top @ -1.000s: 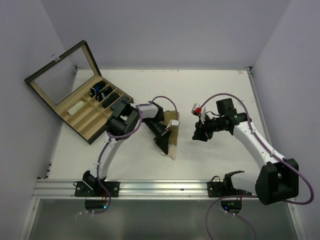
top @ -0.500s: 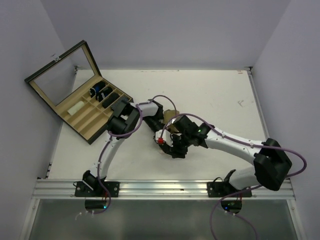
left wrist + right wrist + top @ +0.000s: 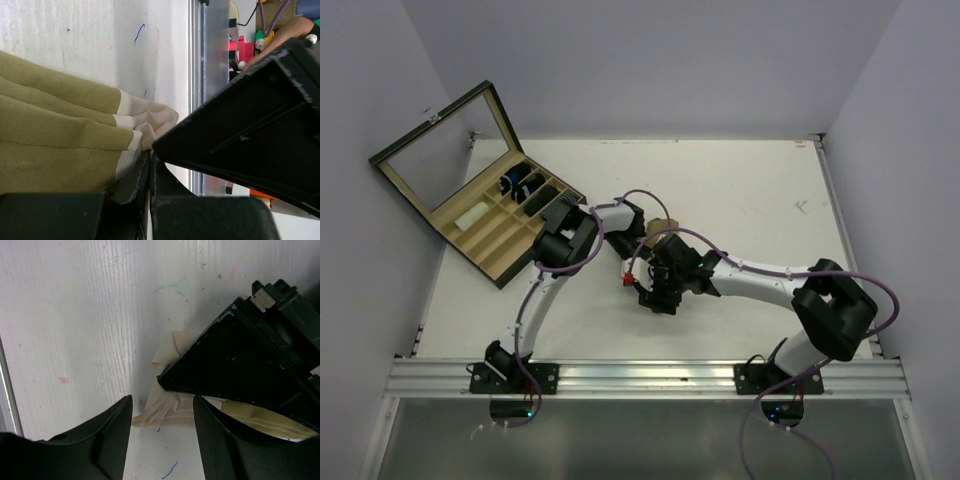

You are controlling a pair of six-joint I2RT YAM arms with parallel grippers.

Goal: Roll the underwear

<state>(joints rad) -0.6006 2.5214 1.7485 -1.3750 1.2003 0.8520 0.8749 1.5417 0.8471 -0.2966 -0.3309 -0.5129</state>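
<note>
Left hand (image 3: 151,172) is clamped on the edge of the olive underwear (image 3: 60,130), whose cream waistband bunches up just beside its fingers. The cloth lies near the middle of the white counter (image 3: 740,190). Right hand (image 3: 162,402) hovers with fingers apart over that bunched cream edge, close against the left hand, gripping nothing.

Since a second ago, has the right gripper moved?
Yes. The right gripper swung left, toward the compartment box, from the right half of the table to the underwear near the middle, jaws open over its pale edge.
</note>
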